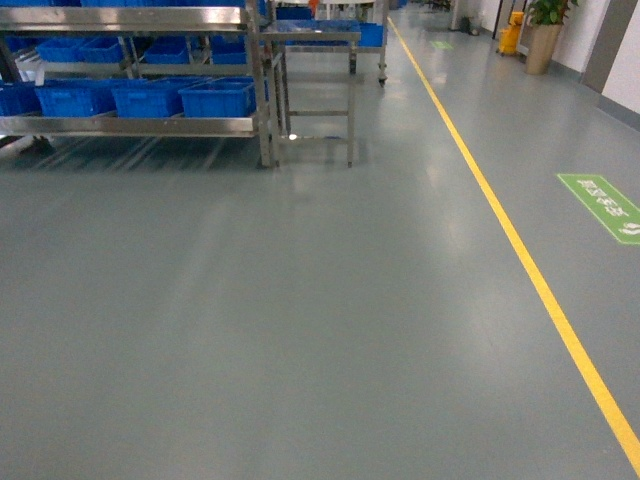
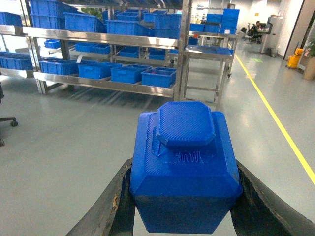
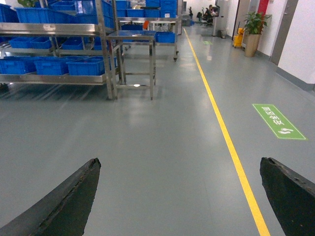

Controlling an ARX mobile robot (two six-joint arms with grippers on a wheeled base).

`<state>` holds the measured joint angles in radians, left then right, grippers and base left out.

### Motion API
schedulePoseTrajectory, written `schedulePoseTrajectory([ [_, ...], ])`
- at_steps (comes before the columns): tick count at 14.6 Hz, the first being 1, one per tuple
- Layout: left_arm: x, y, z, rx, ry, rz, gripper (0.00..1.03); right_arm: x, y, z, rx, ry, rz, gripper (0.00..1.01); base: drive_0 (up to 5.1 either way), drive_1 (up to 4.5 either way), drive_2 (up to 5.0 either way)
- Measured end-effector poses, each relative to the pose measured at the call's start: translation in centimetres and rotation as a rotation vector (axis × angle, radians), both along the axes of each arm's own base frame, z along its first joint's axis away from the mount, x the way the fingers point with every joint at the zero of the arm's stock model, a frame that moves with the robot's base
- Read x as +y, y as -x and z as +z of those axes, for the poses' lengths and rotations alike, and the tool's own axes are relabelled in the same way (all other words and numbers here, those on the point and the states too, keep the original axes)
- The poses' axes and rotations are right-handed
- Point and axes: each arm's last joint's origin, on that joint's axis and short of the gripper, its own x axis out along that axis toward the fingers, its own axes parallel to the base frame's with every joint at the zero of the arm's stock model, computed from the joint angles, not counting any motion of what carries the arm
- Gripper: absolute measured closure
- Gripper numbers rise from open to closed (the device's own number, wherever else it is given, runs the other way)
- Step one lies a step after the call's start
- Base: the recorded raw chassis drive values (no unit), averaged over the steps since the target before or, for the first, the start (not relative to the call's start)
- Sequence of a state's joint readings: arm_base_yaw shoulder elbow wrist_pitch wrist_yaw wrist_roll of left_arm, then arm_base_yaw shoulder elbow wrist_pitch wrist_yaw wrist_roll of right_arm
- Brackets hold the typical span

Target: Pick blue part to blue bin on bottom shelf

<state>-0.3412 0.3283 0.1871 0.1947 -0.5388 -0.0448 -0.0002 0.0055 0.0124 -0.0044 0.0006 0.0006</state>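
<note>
The blue part, a chunky faceted block with a raised cap, fills the left wrist view, and my left gripper is shut on it, a dark finger pressed to each side. Beyond it stands the steel rack; its bottom shelf carries a row of blue bins. The head view shows the same bottom shelf and blue bins at the upper left, with neither gripper in that view. In the right wrist view my right gripper is open over bare floor, nothing between its fingers.
A square steel table stands just right of the rack. A yellow floor line runs along the right, with a green floor sign beyond it. A potted plant stands far right. Grey floor lies between me and the rack.
</note>
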Motion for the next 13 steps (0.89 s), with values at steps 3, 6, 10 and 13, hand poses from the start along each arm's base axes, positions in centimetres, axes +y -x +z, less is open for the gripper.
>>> schedulePoseTrajectory([
  [3, 0.0, 0.0, -0.01, 0.001, 0.0, 0.0, 0.59, 0.0, 0.0, -0.01, 0.002, 0.0, 0.0, 0.03, 0.0, 4.28, -4.3],
  [6, -0.01, -0.03, -0.07, 0.007, -0.002, 0.0, 0.59, 0.0, 0.0, -0.03, 0.003, 0.0, 0.0, 0.03, 0.0, 4.33, -4.2],
  [10, -0.01, -0.03, -0.01, 0.001, -0.001, 0.0, 0.59, 0.0, 0.0, 0.03, -0.003, 0.0, 0.0, 0.03, 0.0, 4.29, -4.3],
  [13, -0.01, -0.03, -0.04, 0.003, -0.001, 0.001, 0.59, 0.0, 0.0, -0.01, 0.001, 0.0, 0.0, 0.03, 0.0, 4.26, -4.3],
])
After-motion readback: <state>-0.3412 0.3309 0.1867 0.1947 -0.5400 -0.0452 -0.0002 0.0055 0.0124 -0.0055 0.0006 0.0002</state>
